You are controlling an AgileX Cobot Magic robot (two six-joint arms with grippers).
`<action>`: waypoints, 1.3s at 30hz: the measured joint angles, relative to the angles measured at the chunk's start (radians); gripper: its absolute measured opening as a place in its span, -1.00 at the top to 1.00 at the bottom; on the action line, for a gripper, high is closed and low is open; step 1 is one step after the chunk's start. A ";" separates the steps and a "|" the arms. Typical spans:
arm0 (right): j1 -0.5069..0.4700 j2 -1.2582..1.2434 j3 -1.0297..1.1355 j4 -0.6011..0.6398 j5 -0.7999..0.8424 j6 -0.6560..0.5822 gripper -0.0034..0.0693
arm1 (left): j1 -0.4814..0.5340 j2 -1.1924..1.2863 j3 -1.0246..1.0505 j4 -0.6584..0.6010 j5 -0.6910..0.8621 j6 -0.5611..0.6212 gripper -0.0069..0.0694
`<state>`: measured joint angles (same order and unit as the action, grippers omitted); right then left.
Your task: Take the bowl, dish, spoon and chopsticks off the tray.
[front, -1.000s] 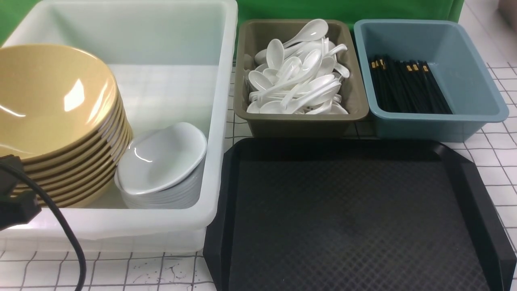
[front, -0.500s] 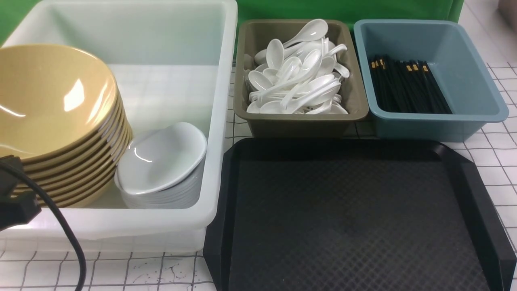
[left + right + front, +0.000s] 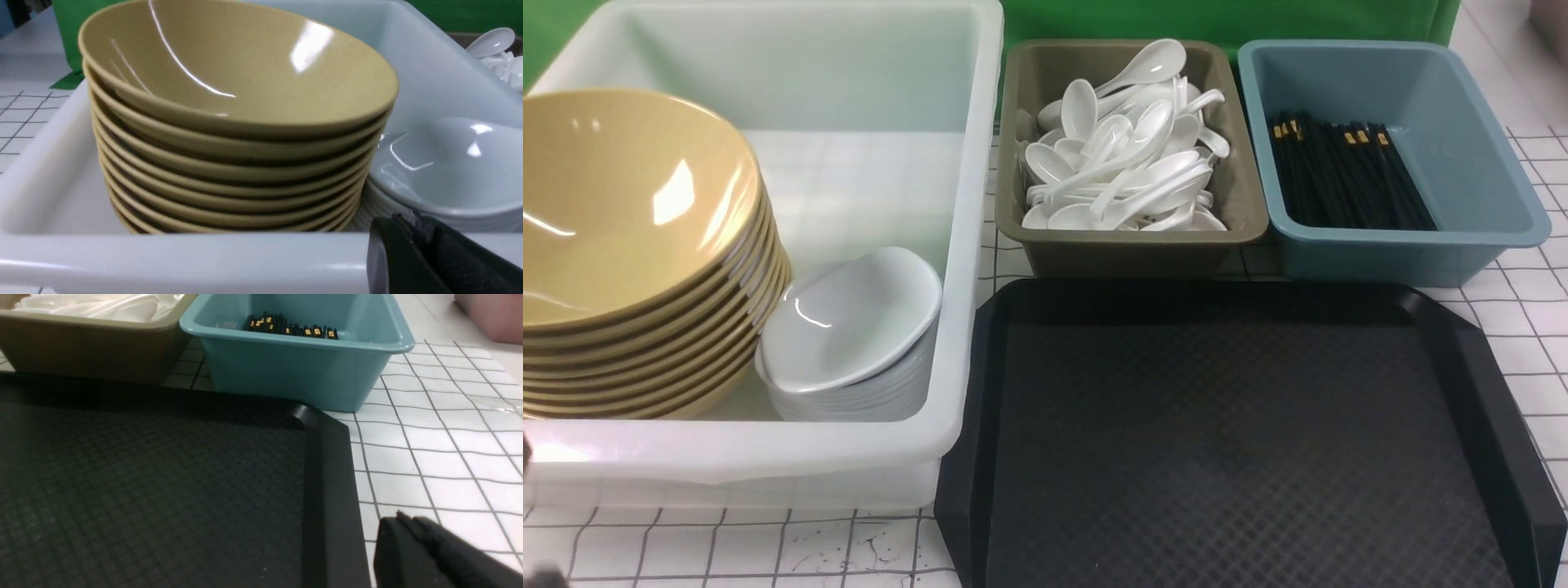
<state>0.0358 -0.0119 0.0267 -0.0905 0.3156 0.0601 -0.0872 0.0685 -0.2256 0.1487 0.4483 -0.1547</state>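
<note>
1. Tray (image 3: 1241,457), black and diamond-textured, is lying flat on the white gridded table (image 3: 1535,351) in front of me, and I am seeing nothing resting on its surface.
2. Bowls (image 3: 629,212), mustard-yellow, are sitting nested in a leaning stack inside the big translucent white tub (image 3: 964,245) just left of the tray.
3. White dishes (image 3: 849,327) are sitting stacked in the same tub, leaning against the right side of the bowl stack.
4. Spoons (image 3: 1119,163) are lying heaped in the olive tub (image 3: 1127,245), which is touching the tray's far edge.
5. Chopsticks (image 3: 1347,171) are lying bundled in the blue tub (image 3: 1486,229) just right of the olive one.
6. My left gripper (image 3: 429,261) is showing only as a dark tip at the white tub's near rim; I am reading it as closed, holding nothing.
7. My right gripper (image 3: 425,555) is hanging beside the tray's right rim over the tiles, likewise closed and empty.
</note>
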 joint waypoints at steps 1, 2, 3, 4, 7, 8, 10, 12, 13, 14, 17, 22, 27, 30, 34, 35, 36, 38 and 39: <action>0.000 0.000 0.000 0.000 0.000 0.000 0.77 | 0.000 -0.041 0.031 0.009 0.000 -0.004 0.85; 0.000 0.000 0.000 0.000 0.000 0.000 0.77 | 0.000 -0.057 0.062 0.014 -0.004 -0.009 0.85; 0.000 0.000 0.000 0.000 0.000 0.000 0.77 | 0.001 -0.073 0.107 0.024 -0.008 -0.018 0.85; 0.000 0.000 0.000 0.000 0.000 0.000 0.77 | 0.004 -0.079 0.144 0.027 -0.020 -0.031 0.85; 0.000 0.000 0.000 0.000 0.000 0.000 0.77 | 0.011 -0.081 0.238 0.016 -0.086 -0.051 0.85; 0.000 0.000 0.000 0.000 0.000 0.000 0.77 | 0.011 -0.081 0.245 0.011 -0.096 -0.052 0.85; 0.000 0.000 0.000 0.000 0.000 0.000 0.77 | 0.011 -0.082 0.248 0.003 -0.119 -0.048 0.85; 0.000 -0.001 0.000 0.000 0.000 0.000 0.77 | 0.011 -0.082 0.250 -0.015 -0.124 -0.024 0.85; 0.000 -0.001 0.000 0.000 0.000 0.000 0.77 | 0.011 -0.082 0.250 -0.024 -0.123 -0.012 0.85; 0.000 -0.001 0.000 0.000 0.000 0.000 0.77 | 0.011 -0.082 0.250 -0.028 -0.123 -0.009 0.85; 0.000 -0.001 0.000 0.000 0.000 0.000 0.77 | 0.011 -0.082 0.250 -0.064 -0.123 0.060 0.85; 0.000 -0.001 0.000 0.000 0.000 0.000 0.76 | 0.011 -0.082 0.250 -0.124 -0.123 0.127 0.85; 0.000 -0.001 0.000 0.000 0.000 0.000 0.76 | 0.011 -0.082 0.250 -0.131 -0.123 0.132 0.85; 0.000 -0.001 0.000 0.000 0.000 0.000 0.75 | 0.011 -0.082 0.250 -0.131 -0.123 0.134 0.85; 0.000 -0.001 0.000 0.000 0.001 0.000 0.74 | 0.011 -0.082 0.250 -0.133 -0.123 0.134 0.85; 0.000 -0.001 0.000 0.000 0.001 0.000 0.73 | 0.011 -0.082 0.250 -0.133 -0.123 0.134 0.85; 0.000 -0.001 0.000 0.000 0.001 0.000 0.73 | 0.011 -0.082 0.250 -0.133 -0.123 0.134 0.85; 0.000 -0.001 0.000 0.000 0.001 0.000 0.72 | 0.011 -0.082 0.250 -0.133 -0.123 0.134 0.85; 0.000 -0.001 0.000 0.000 0.001 0.000 0.72 | 0.011 -0.082 0.250 -0.133 -0.123 0.134 0.85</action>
<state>0.0358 -0.0129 0.0267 -0.0905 0.3166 0.0601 -0.0758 -0.0131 0.0243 0.0153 0.3250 -0.0210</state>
